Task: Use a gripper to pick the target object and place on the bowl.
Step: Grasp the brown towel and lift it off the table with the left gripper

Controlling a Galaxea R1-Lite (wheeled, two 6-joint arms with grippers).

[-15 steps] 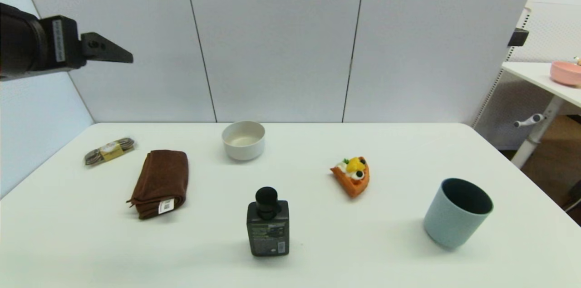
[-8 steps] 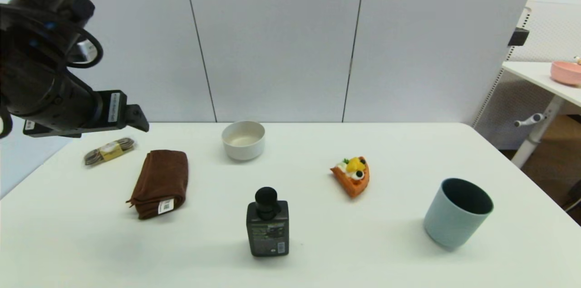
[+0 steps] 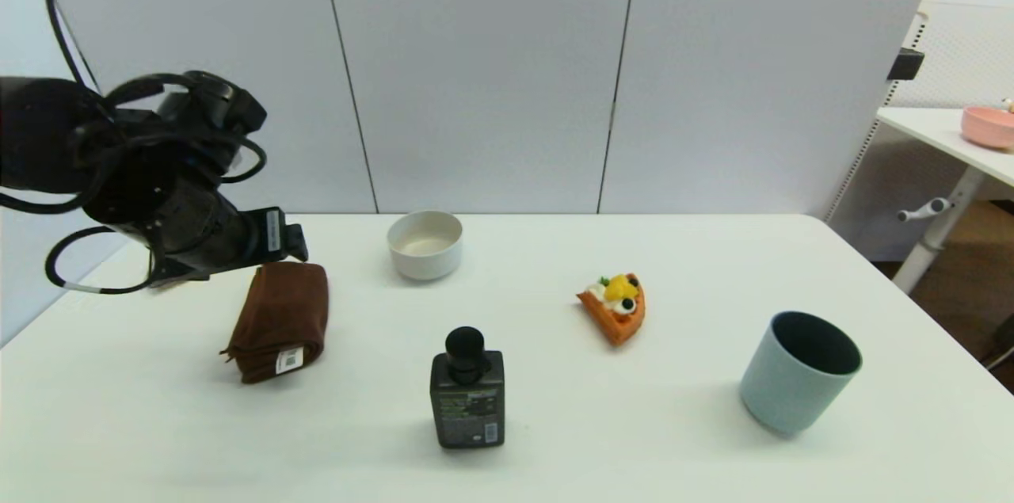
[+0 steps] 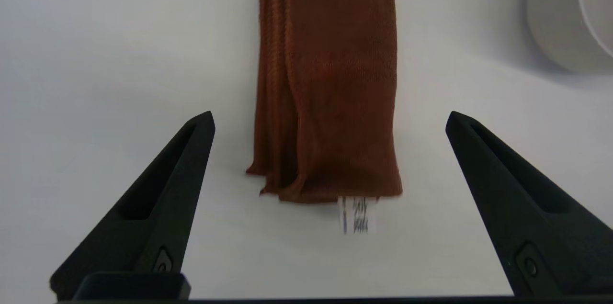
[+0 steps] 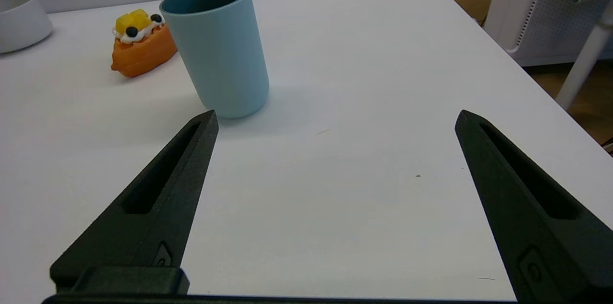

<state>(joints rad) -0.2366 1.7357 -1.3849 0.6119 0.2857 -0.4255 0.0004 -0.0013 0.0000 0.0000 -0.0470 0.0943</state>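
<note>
The folded dark brown cloth towel (image 3: pixel 280 321) lies flat on the white table (image 3: pixel 554 424), left of centre, its small white barcode tag (image 3: pixel 290 360) at the near end. Nothing grips it. The small round off-white bowl (image 3: pixel 425 244) stands behind and to the right of it, near but apart, and holds nothing.

Progress: no part of the pick is done. Towel not lifted, bowl unfilled. Left to do, by my reading: descend, close on the cloth, lift, carry to the bowl, release.

The left gripper (image 4: pixel 330 124), a black robot hand trailing looped black cables, hangs above the far end of the towel. In the left wrist view its two fingers are spread wide, the towel lying between them lengthwise, with table showing on both sides. No contact with the cloth is visible.

The right gripper (image 5: pixel 335 122) is parked low over the table's right side, fingers also spread wide and holding nothing, near the grey-blue plastic cup (image 5: pixel 216 48).

Also on the table: an orange pizza-slice toy (image 3: pixel 615 306) and a dark bottle with a black cap (image 3: pixel 467 390).
</note>
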